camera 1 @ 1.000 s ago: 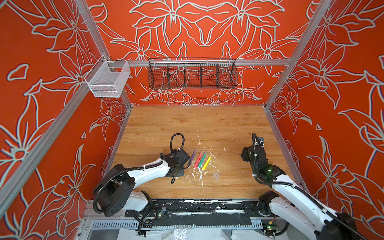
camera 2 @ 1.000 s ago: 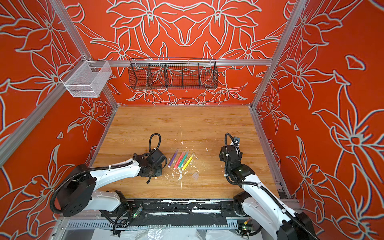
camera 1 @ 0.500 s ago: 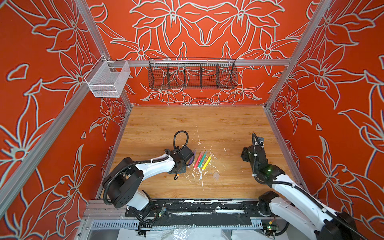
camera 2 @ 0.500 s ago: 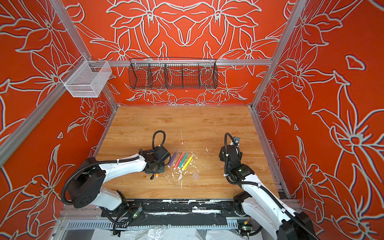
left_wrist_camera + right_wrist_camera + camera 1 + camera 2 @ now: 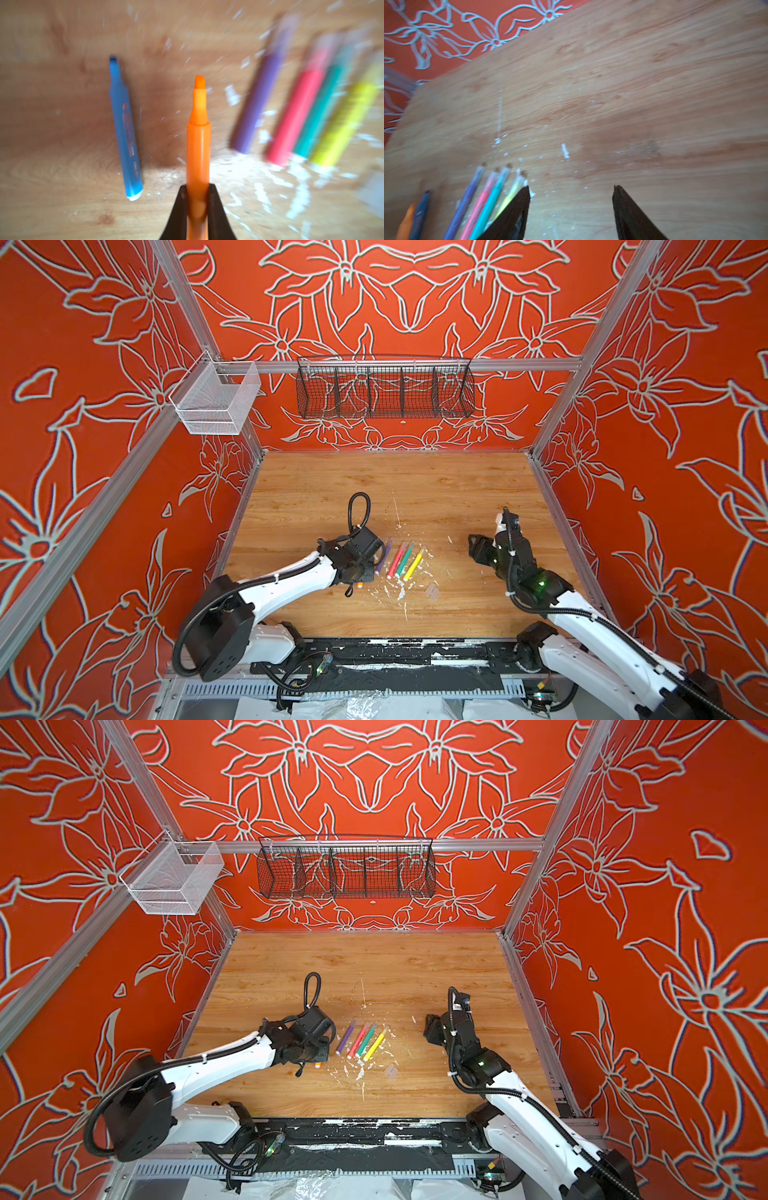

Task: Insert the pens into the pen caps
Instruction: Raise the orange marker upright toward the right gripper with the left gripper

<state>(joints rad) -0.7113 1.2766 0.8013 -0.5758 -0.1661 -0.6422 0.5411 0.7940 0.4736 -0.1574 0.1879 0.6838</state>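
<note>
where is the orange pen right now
The orange pen is gripped in the left claw, left of the purple pen in both top views; the blue pen lies beside it in the left wrist view.

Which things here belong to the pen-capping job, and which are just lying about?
Job: orange pen, held by left gripper; blue pen; purple pen, pink pen, green pen, yellow pen; loose clear caps; open right gripper.
Not job: black wire basket; white mesh basket; white paint flecks.
</note>
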